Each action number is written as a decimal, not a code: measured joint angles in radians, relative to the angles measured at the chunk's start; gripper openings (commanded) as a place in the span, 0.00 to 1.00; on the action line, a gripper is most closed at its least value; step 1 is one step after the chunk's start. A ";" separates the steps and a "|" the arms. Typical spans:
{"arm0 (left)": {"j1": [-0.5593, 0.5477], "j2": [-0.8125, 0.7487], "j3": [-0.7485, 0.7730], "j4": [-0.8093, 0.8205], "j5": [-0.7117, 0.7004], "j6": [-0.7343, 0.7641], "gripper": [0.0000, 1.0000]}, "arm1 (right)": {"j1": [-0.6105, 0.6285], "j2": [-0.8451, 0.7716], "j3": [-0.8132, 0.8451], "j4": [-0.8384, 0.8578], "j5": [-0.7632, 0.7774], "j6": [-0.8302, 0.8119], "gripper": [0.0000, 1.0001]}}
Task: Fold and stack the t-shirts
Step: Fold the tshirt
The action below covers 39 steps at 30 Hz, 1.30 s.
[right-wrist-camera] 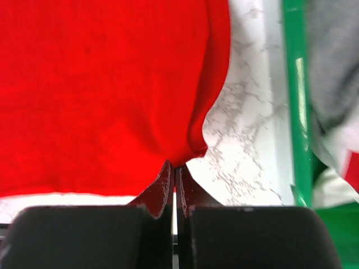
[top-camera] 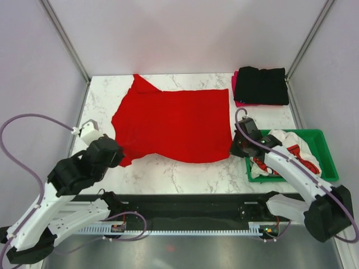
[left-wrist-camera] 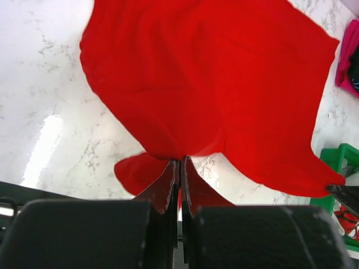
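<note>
At centre frame, the left gripper point(left-wrist-camera: 180, 163) and right gripper point(right-wrist-camera: 174, 167) each pinch tight the red t-shirt point(top-camera: 174, 123) at its lower edge; uneven lifting could slip a corner free, skewing the fold.

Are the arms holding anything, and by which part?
Yes, the red t-shirt: left fingers pinch its near left edge, right fingers its near right corner.
</note>
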 measured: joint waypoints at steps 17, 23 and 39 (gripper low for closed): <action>0.001 -0.021 -0.023 -0.091 0.024 0.185 0.02 | 0.000 -0.142 0.023 -0.192 0.050 0.013 0.00; 0.104 0.213 -0.023 0.036 0.125 0.368 0.02 | 0.000 0.041 0.138 -0.192 0.076 -0.023 0.00; 0.620 0.710 0.072 0.348 0.487 0.764 0.02 | -0.089 0.560 0.425 -0.076 0.134 -0.142 0.00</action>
